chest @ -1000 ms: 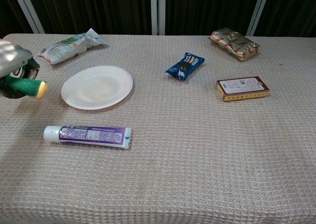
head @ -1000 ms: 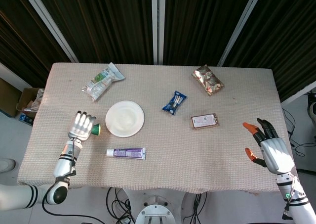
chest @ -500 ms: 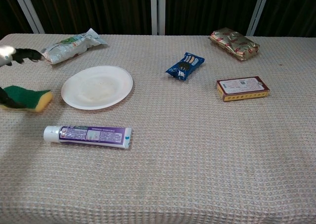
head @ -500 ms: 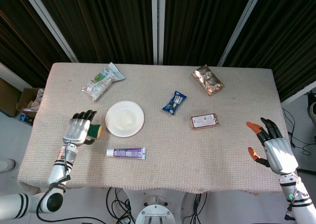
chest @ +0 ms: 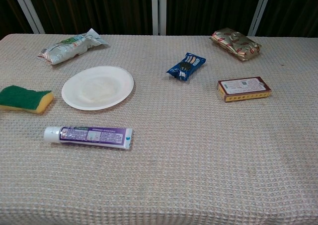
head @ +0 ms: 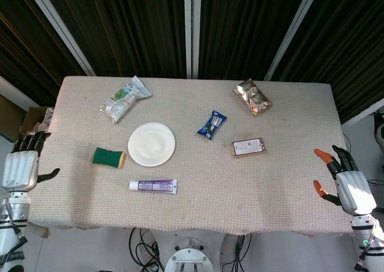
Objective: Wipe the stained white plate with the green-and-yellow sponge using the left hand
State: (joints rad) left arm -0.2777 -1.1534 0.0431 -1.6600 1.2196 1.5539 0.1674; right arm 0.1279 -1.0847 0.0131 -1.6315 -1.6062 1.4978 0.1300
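Note:
The white plate (head: 152,143) (chest: 98,87) sits left of the table's middle. The green-and-yellow sponge (head: 108,158) (chest: 26,99) lies flat on the cloth just left of the plate, green side up, with nothing touching it. My left hand (head: 21,167) hangs off the table's left edge, well left of the sponge, fingers apart and holding nothing. At the table's right edge, my right hand (head: 346,184) is open with fingers spread. Neither hand shows in the chest view.
A toothpaste tube (head: 153,186) (chest: 88,136) lies in front of the plate. A green-white pouch (head: 124,98) is behind the plate, a blue snack pack (head: 212,123) and a red box (head: 248,146) to its right, a gold packet (head: 252,97) at the back right.
My left hand let go of the sponge, which now lies flat beside the plate, and drew back left off the table. My right hand moved slightly further right.

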